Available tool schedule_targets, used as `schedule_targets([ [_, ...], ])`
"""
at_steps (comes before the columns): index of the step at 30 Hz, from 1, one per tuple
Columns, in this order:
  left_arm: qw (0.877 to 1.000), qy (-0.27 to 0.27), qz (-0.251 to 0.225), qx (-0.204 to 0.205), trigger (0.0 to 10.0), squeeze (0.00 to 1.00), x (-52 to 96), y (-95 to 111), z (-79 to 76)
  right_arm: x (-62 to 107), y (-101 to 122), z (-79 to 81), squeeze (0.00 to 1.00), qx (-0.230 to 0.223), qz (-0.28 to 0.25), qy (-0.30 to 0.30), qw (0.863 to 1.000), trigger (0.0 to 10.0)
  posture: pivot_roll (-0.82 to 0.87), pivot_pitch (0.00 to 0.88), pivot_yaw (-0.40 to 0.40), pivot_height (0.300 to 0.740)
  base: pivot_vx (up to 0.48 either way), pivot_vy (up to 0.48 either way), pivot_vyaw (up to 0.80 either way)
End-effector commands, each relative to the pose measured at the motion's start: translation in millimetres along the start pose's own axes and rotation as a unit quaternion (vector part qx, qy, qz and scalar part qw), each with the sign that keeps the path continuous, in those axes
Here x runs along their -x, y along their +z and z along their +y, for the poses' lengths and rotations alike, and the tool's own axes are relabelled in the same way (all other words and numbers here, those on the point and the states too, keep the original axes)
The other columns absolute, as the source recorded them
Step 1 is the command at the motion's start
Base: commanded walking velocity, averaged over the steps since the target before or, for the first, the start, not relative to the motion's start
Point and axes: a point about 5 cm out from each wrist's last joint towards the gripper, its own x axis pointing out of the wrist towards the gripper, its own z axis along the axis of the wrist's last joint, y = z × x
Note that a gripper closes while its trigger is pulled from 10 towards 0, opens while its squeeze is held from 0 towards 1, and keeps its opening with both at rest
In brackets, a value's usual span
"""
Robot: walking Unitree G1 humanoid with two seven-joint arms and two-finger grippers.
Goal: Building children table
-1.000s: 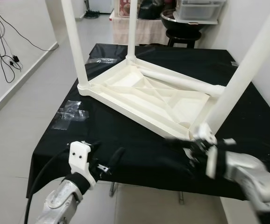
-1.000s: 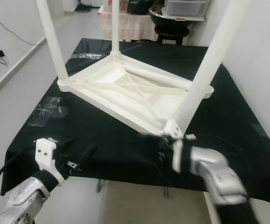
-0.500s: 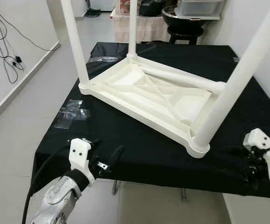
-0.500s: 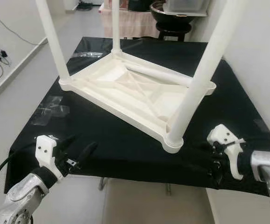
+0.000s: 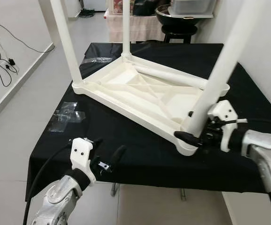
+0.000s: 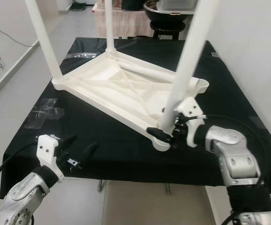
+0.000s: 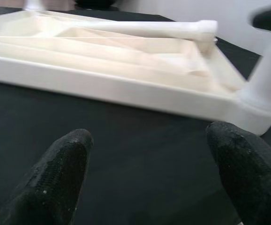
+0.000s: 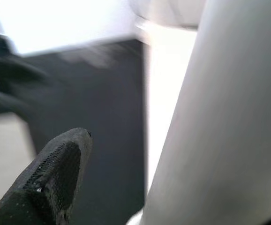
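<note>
Strips of clear tape stuck [image 5: 69, 115] on the far left of the black-covered worktop [image 5: 126, 145], well apart from the work, probably holding the cloth down. Left pincer [image 5: 108, 159] at the near edge of worktop, fingers wide apart and holding nothing, pointed toward the cream plastic children table [image 5: 145, 96]; seems kept ready, not at work. Children table in the middle, upside down on its top so that the white round legs can go into the corner sockets from above: three upright, and one more white leg [image 5: 173, 77] lying flat across the frame, not yet mounted. Right pincer [image 5: 196, 137] low on the near-right upright leg [image 5: 220, 70], one black finger on each side of it just above the socket; probably for pressing or turning it home. Half a second ago off to the right over the worktop edge; now moved in onto the leg.
</note>
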Motion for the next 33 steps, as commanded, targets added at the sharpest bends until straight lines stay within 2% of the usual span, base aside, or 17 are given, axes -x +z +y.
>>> schedule_targets([
  [1, 1.0, 0.003, 0.01, -0.005, 10.0, 0.0, 2.4, -3.7, 1.2, -23.1, 18.7, 26.5, 0.0, 0.016, -0.035, 0.073, 0.997, 10.0, -0.08, 0.128, -0.014, 0.74, 0.0, 0.0, 0.0],
  [2, 1.0, 0.003, 0.01, -0.005, 10.0, 0.0, 2.4, -3.7, 1.2, -23.1, 18.7, 26.5, 0.0, 0.016, -0.035, 0.073, 0.997, 10.0, -0.08, 0.128, -0.014, 0.74, 0.0, 0.0, 0.0],
  [3, 1.0, 0.003, 0.01, -0.005, 10.0, 0.0, 2.3, -3.6, 1.0, -29.8, 24.1, 34.3, 0.0, 0.018, -0.046, 0.09, 0.995, 10.0, -0.08, 0.128, -0.014, 0.74, 0.0, 0.0, 0.0],
  [4, 1.0, 0.005, 0.01, -0.007, 10.0, 0.0, 2.5, -3.5, 0.5, -44.6, 38.4, 54.9, 0.0, 0.023, -0.078, 0.135, 0.988, 10.0, -0.08, 0.13, -0.017, 0.74, 0.0, 0.0, 0.0],
  [7, 1.0, 0.007, 0.009, -0.008, 10.0, 0.0, 2.6, -3.3, -0.6, -54.4, 47.9, 72.7, 0.0, 0.033, -0.097, 0.179, 0.978, 10.0, -0.07, 0.133, -0.023, 0.74, 0.0, 0.0, 0.0],
  [11, 1.0, 0.007, 0.009, -0.008, 10.0, 0.0, 2.6, -3.4, -1.6, -56.3, 41.5, 67.3, 0.0, 0.054, -0.078, 0.172, 0.981, 10.0, -0.07, 0.134, -0.025, 0.74, 0.0, 0.0, 0.0],
  [13, 1.0, 0.007, 0.008, -0.007, 10.0, 0.0, 2.6, -3.4, -2.6, -50.6, 27.9, 51.0, 0.0, 0.088, -0.028, 0.156, 0.983, 10.0, -0.07, 0.137, -0.028, 0.74, 0.0, 0.0, 0.0],
  [14, 1.0, 0.007, 0.008, -0.007, 10.0, 0.0, 2.6, -3.4, -2.6, -50.6, 27.9, 51.0, 0.0, 0.088, -0.028, 0.156, 0.983, 10.0, -0.07, 0.137, -0.028, 0.74, 0.0, 0.0, 0.0],
  [16, 1.0, 0.005, 0.008, -0.007, 10.0, 0.0, 2.6, -3.5, -4.1, -34.0, 13.2, 32.1, 0.0, 0.119, 0.047, 0.175, 0.976, 10.0, -0.07, 0.138, -0.036, 0.74, 0.0, 0.0, 0.0],
  [17, 1.0, 0.005, 0.008, -0.007, 10.0, 0.0, 2.6, -3.5, -4.1, -34.0, 13.2, 32.1, 0.0, 0.119, 0.047, 0.175, 0.976, 10.0, -0.07, 0.138, -0.036, 0.74, 0.0, 0.0, 0.0],
  [18, 1.0, 0.003, 0.009, -0.008, 10.0, 0.0, 2.7, -3.7, -5.2, -19.3, 4.3, 17.1, 0.0, 0.145, 0.11, 0.196, 0.964, 10.0, -0.07, 0.138, -0.041, 0.74, 0.0, 0.0, 0.0],
  [20, 1.0, 0.003, 0.009, -0.008, 10.0, 0.0, 2.8, -3.7, -5.6, -15.3, 2.1, 12.5, 0.0, 0.155, 0.13, 0.202, 0.958, 10.0, -0.07, 0.138, -0.041, 0.74, 0.0, 0.0, 0.0],
  [24, 1.0, 0.004, 0.012, -0.013, 10.0, 0.0, 5.6, -4.5, -6.9, -7.2, -0.6, -12.0, 0.0, 0.196, 0.207, 0.212, 0.935, 10.0, -0.06, 0.139, -0.052, 0.74, 0.0, 0.0, 0.0],
  [27, 1.0, 0.005, 0.013, -0.014, 10.0, 0.0, 7.9, -4.7, -8.7, -9.4, 2.3, -23.3, 0.0, 0.22, 0.236, 0.219, 0.921, 10.0, -0.05, 0.141, -0.062, 0.74, 0.0, 0.0, 0.0],
  [30, 1.0, 0.005, 0.014, -0.014, 10.0, 0.0, 10.5, -4.7, -11.0, -19.1, 1.3, -38.3, 0.0, 0.272, 0.284, 0.2, 0.897, 10.0, -0.05, 0.143, -0.066, 0.74, 0.0, 0.0, 0.0],
  [32, 1.0, 0.005, 0.014, -0.014, 10.0, 0.0, 10.8, -4.7, -11.3, -20.5, 1.0, -40.0, 0.0, 0.279, 0.289, 0.198, 0.894, 10.0, -0.05, 0.143, -0.066, 0.74, 0.0, 0.0, 0.0],
  [33, 1.0, 0.004, 0.015, -0.016, 10.0, 0.0, 12.6, -4.6, -14.0, -40.5, -0.1, -46.2, 0.0, 0.314, 0.305, 0.168, 0.883, 10.0, -0.04, 0.148, -0.072, 0.74, 0.0, 0.0, 0.0],
])
